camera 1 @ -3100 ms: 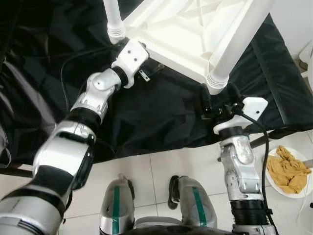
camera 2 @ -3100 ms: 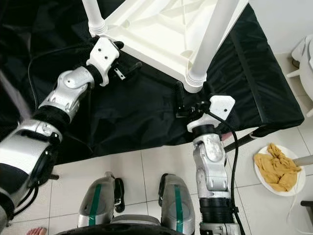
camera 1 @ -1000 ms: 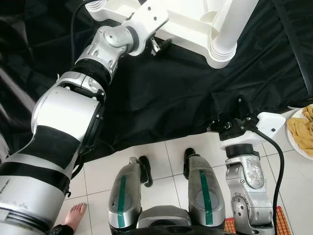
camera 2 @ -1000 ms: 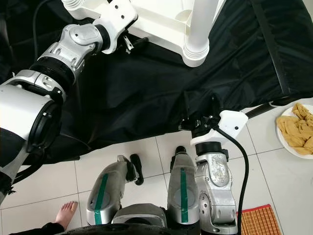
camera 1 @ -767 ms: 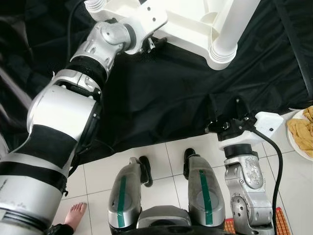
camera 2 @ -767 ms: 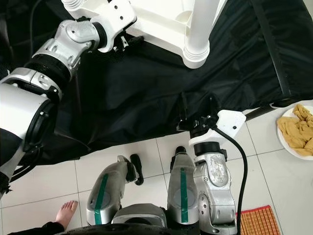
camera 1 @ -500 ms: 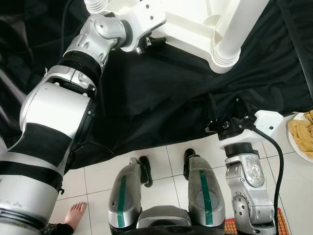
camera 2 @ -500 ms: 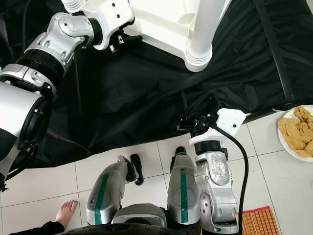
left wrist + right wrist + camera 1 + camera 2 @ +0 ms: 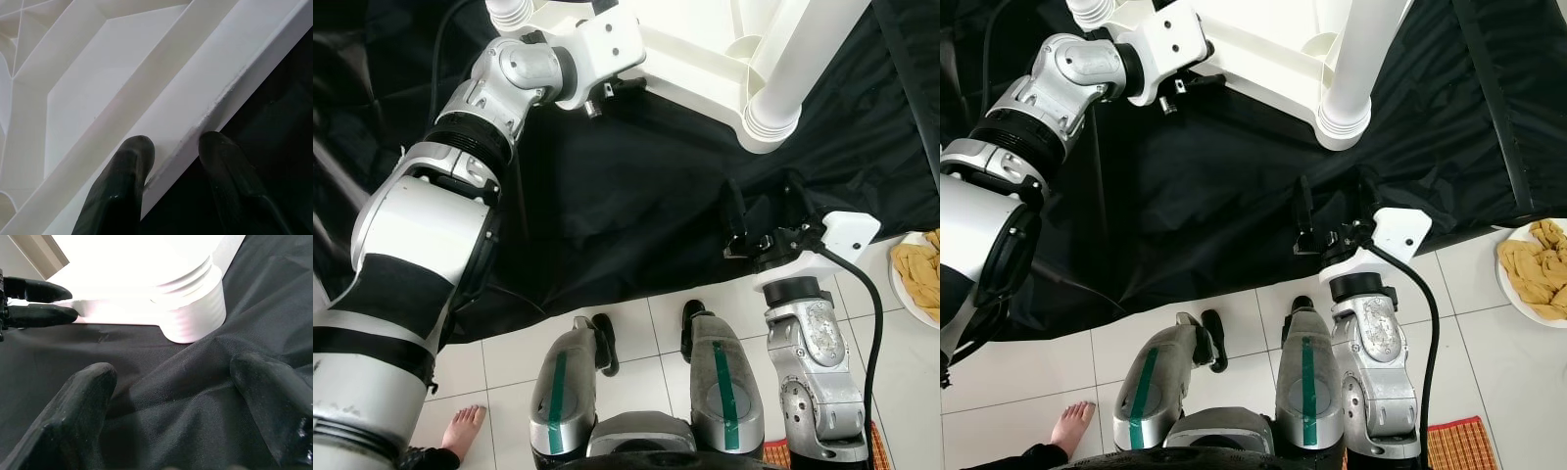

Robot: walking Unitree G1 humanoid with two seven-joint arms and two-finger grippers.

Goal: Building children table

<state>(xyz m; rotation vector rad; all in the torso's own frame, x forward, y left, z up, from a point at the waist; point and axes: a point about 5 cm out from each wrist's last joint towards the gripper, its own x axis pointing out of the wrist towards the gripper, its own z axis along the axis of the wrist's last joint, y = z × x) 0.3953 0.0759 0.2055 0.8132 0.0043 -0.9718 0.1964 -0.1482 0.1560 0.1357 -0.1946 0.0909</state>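
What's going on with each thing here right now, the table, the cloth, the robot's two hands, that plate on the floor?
White table: upside down on the cloth, legs pointing up.
Black cloth: spread out, wrinkled.
Left gripper: fingers clamped on the table's edge.
Right gripper: fingers open, empty, over the cloth near a table leg.
Plate: on the tiled floor, holding yellowish pieces.

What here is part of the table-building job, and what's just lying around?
Part of the job:
- white table, upside down on the black cloth
- table leg
- left tool, gripping the table's edge
- right tool, open above the cloth

Lying about:
- plate of yellow cloth on the floor
- a person's bare foot
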